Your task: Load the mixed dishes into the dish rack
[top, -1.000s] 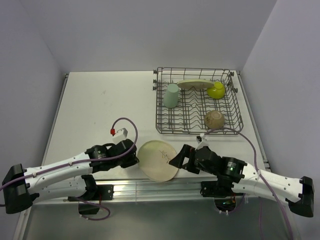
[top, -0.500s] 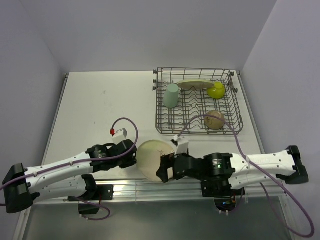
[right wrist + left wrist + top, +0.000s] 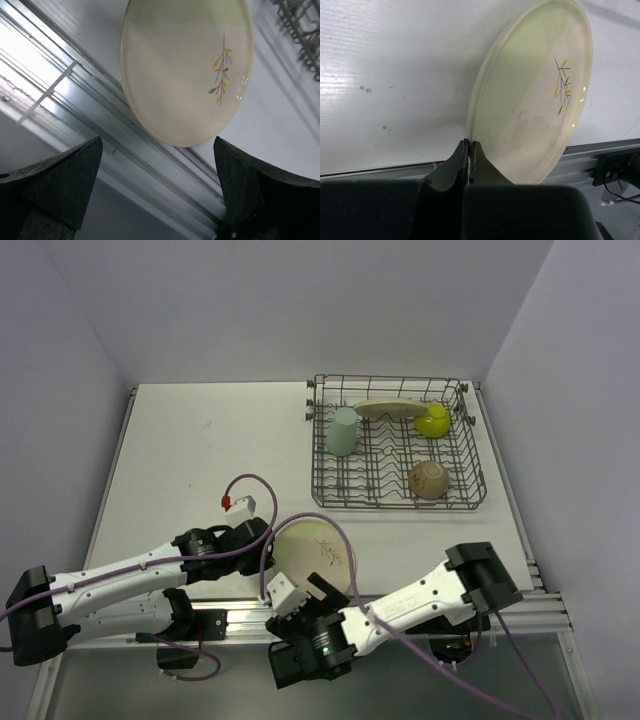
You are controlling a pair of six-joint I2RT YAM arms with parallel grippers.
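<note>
My left gripper is shut on the left rim of a cream plate with a leaf sprig, held tilted over the table's near edge. In the left wrist view the jaws pinch the plate rim. My right gripper is open just below the plate, over the rail. In the right wrist view the plate is ahead of the spread fingers, untouched. The grey wire dish rack holds the mint cup, the second plate, the lime bowl and a small brownish cup.
An aluminium rail runs along the table's near edge, also in the right wrist view. A cable with a red-and-white connector arches over the left arm. Walls close in on three sides. The rack's corner shows in the right wrist view.
My right arm has turned and shifted a little to the left, its gripper now under the plate's near edge. The left gripper and plate have barely moved.
</note>
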